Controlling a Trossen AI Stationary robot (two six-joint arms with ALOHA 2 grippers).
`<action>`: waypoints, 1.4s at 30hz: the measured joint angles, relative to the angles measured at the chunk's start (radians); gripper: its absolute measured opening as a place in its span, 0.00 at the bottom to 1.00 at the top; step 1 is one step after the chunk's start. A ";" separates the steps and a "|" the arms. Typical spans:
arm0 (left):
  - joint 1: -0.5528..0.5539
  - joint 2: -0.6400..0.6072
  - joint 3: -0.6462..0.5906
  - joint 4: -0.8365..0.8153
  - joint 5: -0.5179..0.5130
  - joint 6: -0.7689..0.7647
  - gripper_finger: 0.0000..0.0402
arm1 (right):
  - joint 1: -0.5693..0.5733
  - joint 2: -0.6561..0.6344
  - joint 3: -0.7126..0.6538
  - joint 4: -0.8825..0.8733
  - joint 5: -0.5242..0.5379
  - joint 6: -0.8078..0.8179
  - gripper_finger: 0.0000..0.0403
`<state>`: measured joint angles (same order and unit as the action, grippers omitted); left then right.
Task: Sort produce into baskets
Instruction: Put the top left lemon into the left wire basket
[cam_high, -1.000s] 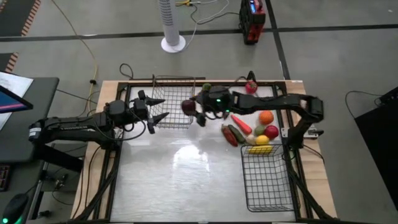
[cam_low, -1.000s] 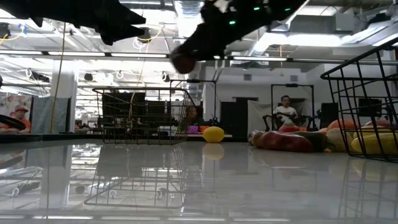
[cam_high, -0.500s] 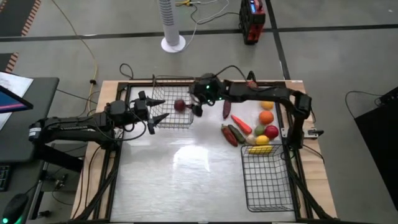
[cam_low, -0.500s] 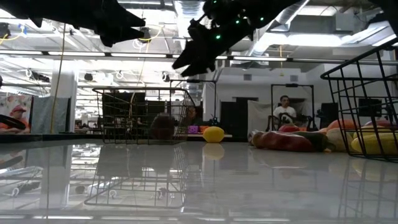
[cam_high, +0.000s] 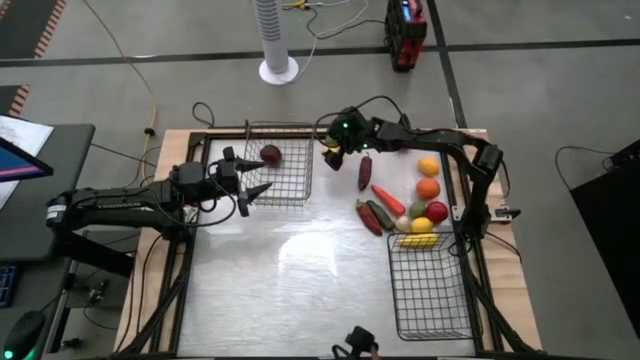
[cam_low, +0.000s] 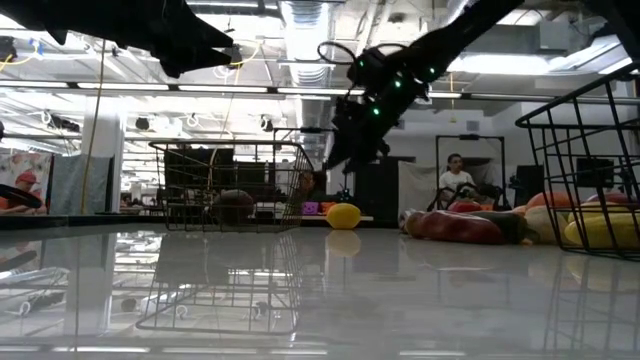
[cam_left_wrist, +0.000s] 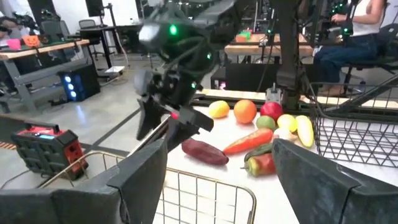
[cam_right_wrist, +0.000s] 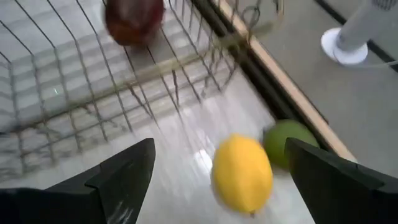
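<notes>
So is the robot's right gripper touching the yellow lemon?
Apart. In the right wrist view the right gripper is open, and the lemon lies on the table ahead of it, with bare table showing between it and each finger.

Two baskets (cam_high: 278, 162), one maroon fruit (cam_high: 270, 154).
A second basket (cam_high: 433, 283) and two arms are counted; loose produce cannot be counted exactly.

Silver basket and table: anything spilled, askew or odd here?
Nothing stands out. The maroon fruit lies inside the silver basket, and most of the remaining produce sits on the table beside the black basket.
</notes>
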<state>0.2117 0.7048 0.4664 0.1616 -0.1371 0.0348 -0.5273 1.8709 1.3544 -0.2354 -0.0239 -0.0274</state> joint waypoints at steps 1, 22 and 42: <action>0.000 0.000 0.000 0.001 0.000 0.003 0.69 | -0.002 0.000 -0.012 0.004 0.000 -0.002 0.95; 0.004 0.000 0.000 0.021 -0.001 0.009 0.69 | -0.002 0.131 -0.119 0.213 0.109 -0.082 0.90; 0.005 0.000 0.000 0.013 0.000 0.024 0.69 | 0.020 0.144 -0.059 0.044 0.131 -0.087 0.64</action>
<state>0.2165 0.7048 0.4664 0.1749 -0.1376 0.0592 -0.5069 2.0148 1.2949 -0.1913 0.1074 -0.1145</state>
